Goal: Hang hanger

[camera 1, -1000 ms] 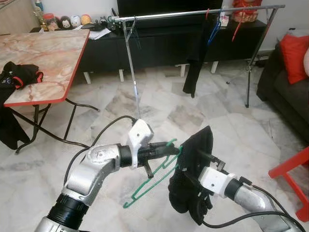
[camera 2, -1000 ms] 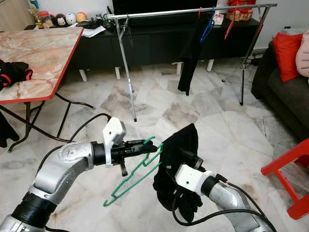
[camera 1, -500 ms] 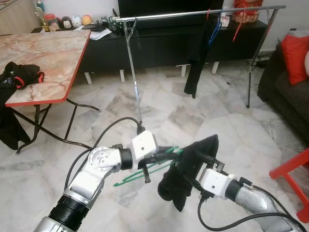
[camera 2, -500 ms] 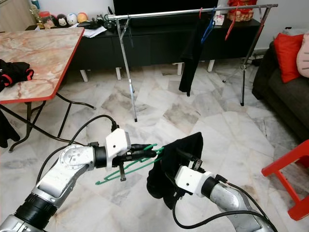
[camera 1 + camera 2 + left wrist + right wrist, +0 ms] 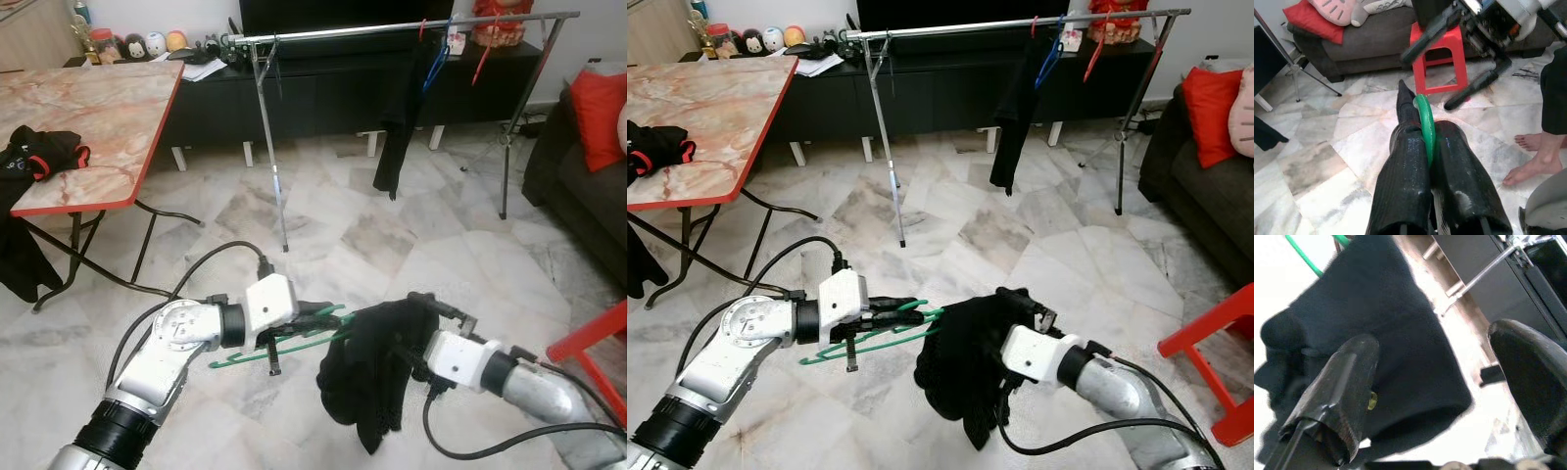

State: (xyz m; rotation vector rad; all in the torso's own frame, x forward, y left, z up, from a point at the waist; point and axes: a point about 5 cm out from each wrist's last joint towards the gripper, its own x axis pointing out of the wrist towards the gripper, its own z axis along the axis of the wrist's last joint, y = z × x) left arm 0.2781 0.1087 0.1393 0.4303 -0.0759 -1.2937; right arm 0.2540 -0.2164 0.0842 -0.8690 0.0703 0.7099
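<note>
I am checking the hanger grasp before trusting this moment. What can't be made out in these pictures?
- Right claw: the black garment hides part of its fingers in both eye views.
- Green hanger: the garment covers the far end.
- Left claw: shut on the hanger; its fingers hide the hook shape in the left wrist view.

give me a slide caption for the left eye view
Left gripper holds a green hanger level while the open right gripper has let go of the black garment on it.

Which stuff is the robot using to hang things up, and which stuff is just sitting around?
Using: green hanger in left tool; black garment at right tool; clothes rail.
Sitting around: marble table, red stool, sofa.
</note>
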